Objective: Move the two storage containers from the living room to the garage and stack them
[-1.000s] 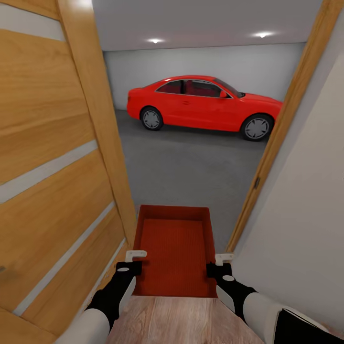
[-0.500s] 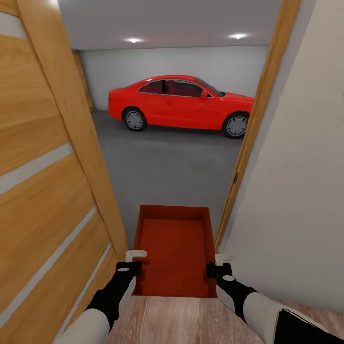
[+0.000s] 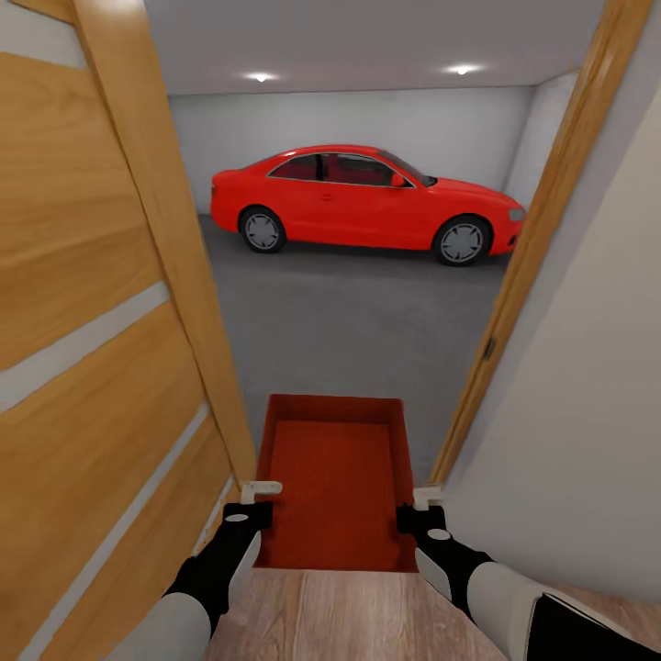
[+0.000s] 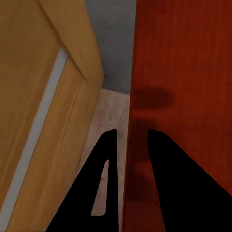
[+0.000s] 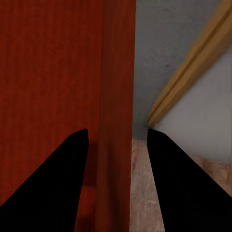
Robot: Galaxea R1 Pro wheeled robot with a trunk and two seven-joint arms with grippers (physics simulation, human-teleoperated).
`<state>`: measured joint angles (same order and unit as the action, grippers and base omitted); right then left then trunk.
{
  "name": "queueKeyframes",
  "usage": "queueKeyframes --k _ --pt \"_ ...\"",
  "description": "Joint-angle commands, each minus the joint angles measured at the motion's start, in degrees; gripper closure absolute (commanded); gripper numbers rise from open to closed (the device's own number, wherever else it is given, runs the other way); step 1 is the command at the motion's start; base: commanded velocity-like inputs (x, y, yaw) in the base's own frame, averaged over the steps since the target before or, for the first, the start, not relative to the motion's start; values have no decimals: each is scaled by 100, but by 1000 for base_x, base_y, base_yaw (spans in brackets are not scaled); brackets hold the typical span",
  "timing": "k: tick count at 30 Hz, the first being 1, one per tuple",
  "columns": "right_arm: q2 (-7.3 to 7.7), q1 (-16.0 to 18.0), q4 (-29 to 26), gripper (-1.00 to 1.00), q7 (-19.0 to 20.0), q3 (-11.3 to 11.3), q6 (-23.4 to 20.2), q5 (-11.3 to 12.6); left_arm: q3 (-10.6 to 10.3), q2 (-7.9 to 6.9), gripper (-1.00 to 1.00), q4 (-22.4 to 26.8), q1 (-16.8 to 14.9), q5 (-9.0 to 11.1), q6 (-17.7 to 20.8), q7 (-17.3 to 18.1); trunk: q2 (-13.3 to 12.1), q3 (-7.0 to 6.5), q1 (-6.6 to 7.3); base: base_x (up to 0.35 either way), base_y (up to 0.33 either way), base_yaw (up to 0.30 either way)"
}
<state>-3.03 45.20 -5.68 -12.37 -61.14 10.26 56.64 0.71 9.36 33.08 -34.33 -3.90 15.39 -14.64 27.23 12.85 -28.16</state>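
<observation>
One storage container (image 3: 335, 477), an orange-red open-top bin, hangs in front of me in the doorway, at the edge of the garage. My left gripper (image 3: 260, 496) is shut on its left wall and my right gripper (image 3: 424, 503) on its right wall. In the left wrist view the black fingers (image 4: 104, 183) straddle the container's wall (image 4: 183, 63). In the right wrist view the fingers (image 5: 188, 183) likewise flank the wall (image 5: 116, 96). The garage floor (image 3: 358, 321) is dark grey concrete beyond the threshold.
An open wooden door (image 3: 101, 321) stands close on my left. A wood door frame (image 3: 542, 248) and a white wall (image 3: 588, 386) close in on my right. A red car (image 3: 367, 197) is parked across the far end of the garage. Light wood planks (image 3: 340, 615) lie under me.
The whole view swung left and then back right, so the camera moved. The container and both grippers keep the same place in the picture, and the hold is unchanged.
</observation>
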Motion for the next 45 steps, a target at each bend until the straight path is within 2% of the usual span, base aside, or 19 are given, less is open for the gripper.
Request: queueKeyframes --k 1,7,30,37,45 --pt "4 6 58 100 -20 -4 28 66 5 -4 100 14 -4 -93 46 -30 10 9 -4 108 299 0" --pt "2 6 58 100 -22 1 28 66 7 -4 100 14 -4 -93 44 -38 10 9 -4 84 215 -32" --pt "3 6 59 100 -20 -2 28 66 8 -4 100 14 -4 -93 43 -39 10 9 -4 2 5 -220" --pt "3 6 58 100 -20 -3 28 66 8 -4 100 14 -4 -93 43 -40 10 9 -4 5 25 -37" --pt "4 6 58 100 -20 -4 28 66 8 -4 100 14 -4 -93 44 -39 10 9 -4 90 244 -1"
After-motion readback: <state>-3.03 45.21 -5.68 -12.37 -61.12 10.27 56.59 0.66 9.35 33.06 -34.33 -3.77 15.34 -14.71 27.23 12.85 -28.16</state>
